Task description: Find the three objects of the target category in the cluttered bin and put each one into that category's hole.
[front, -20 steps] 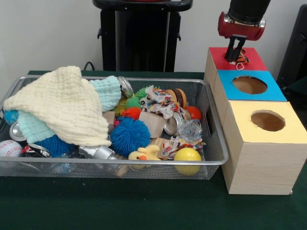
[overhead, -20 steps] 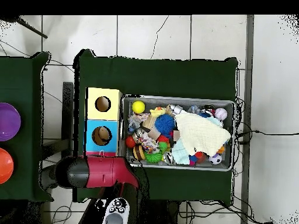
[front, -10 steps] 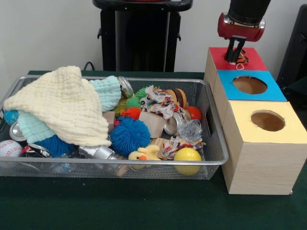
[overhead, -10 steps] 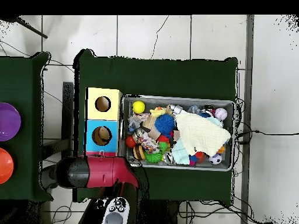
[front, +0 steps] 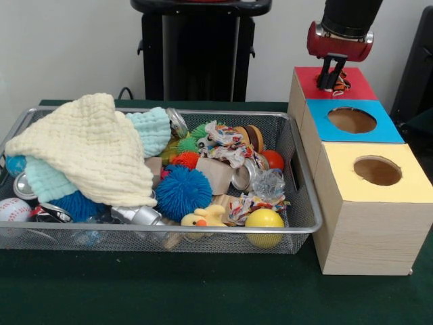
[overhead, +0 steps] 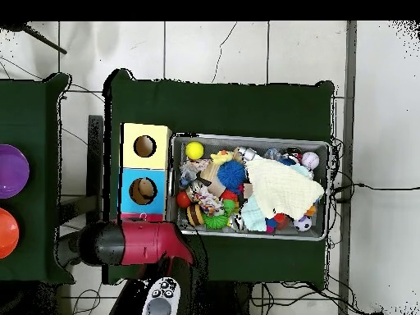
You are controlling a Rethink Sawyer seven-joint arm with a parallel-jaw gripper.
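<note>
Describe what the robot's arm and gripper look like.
The arm ends in a thick black cylindrical link with a glossy red collar below it. The gripper has slim black fingers. From overhead the arm shows a black rounded end joined to a red body.

one wire bin (front: pixel 298 227) sat beside three box tops — one red (front: pixel 355 84), one blue (front: pixel 385 132), one yellow (front: pixel 406 186). two round holes showed — one in blue (front: pixel 352 120), one in yellow (front: pixel 377 170). two cloths (front: pixel 88 145) lay in the bin, plus one yellow ball (front: pixel 264 221), one blue spiky ball (front: pixel 183 191) and one baseball (front: pixel 13 210).
</note>
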